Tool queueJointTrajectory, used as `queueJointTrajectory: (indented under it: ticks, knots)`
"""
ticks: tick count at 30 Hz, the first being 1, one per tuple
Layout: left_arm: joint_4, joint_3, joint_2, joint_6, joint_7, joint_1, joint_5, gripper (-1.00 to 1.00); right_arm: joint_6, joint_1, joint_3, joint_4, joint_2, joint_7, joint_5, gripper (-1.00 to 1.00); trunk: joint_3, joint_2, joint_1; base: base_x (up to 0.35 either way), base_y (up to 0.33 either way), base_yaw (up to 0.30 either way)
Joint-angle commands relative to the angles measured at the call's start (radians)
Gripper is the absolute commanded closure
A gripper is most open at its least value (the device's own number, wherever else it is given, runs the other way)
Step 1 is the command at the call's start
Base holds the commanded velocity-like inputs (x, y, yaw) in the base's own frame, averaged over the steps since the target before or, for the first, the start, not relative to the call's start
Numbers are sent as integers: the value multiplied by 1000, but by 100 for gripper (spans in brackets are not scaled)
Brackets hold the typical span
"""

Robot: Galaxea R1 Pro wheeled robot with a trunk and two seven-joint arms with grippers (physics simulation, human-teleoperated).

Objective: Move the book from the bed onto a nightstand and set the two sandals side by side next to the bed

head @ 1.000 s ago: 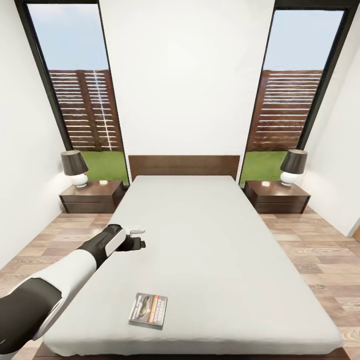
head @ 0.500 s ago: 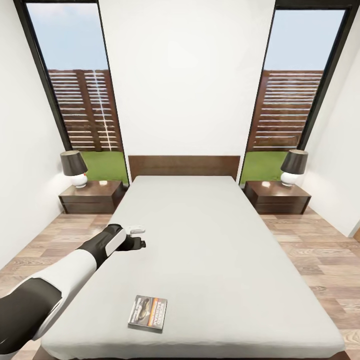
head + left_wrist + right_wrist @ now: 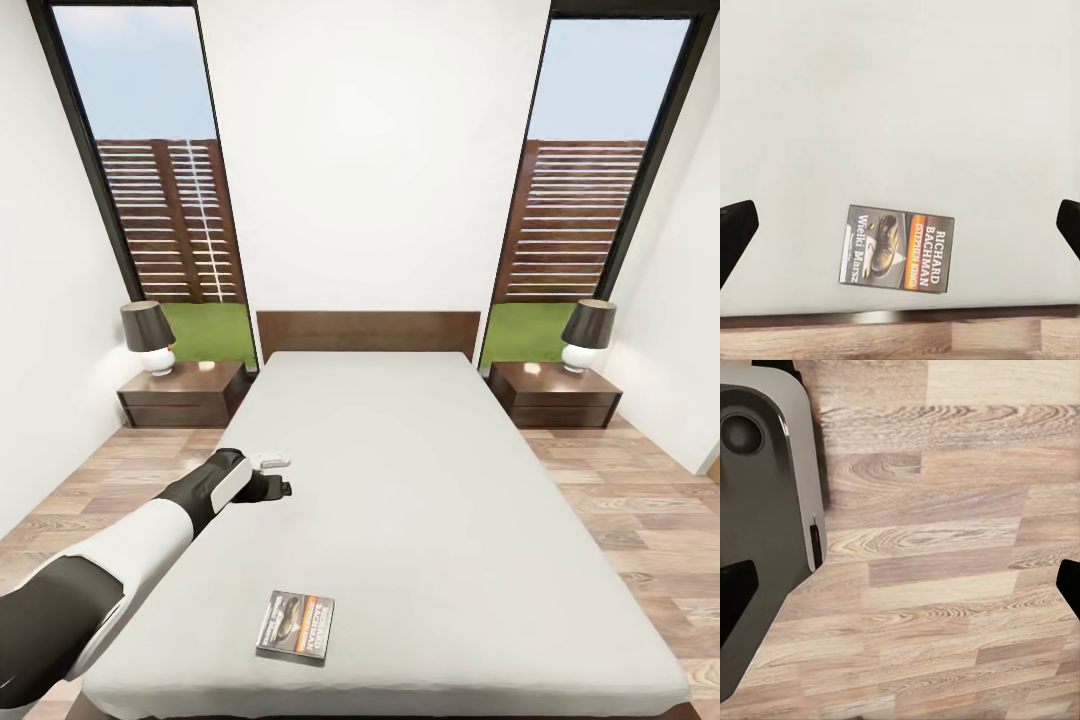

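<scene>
While left tool (image 3: 278, 474) hovers wide open, empty: one book (image 3: 295, 624), two nightstands (image 3: 185, 393) (image 3: 553, 394).

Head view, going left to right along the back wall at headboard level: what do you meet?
Left lamp on the left nightstand → headboard of the bed → right nightstand → right lamp.

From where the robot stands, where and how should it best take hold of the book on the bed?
The book lies flat near the bed's foot edge. Probably come from above with the open left gripper and pinch across its narrower width, pressing into the mattress.
</scene>
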Motion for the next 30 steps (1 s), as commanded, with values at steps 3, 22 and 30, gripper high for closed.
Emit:
queueJointTrajectory:
  ticks: [3,22,30]
  knots:
    - [-1,-6,1,5,7,-1,11,-100,1,-2,-8,3,-1,-4,10,-100,-2,-2,1,0,0,0]
    - [1,-5,3,7,5,-1,11,-100,0,0,-8,3,-2,-4,11,-100,-2,-2,1,0,0,0]
    - [-1,-5,5,7,4,0,13,-100,0,0,-7,3,0,-4,12,-100,-2,-2,1,0,0,0]
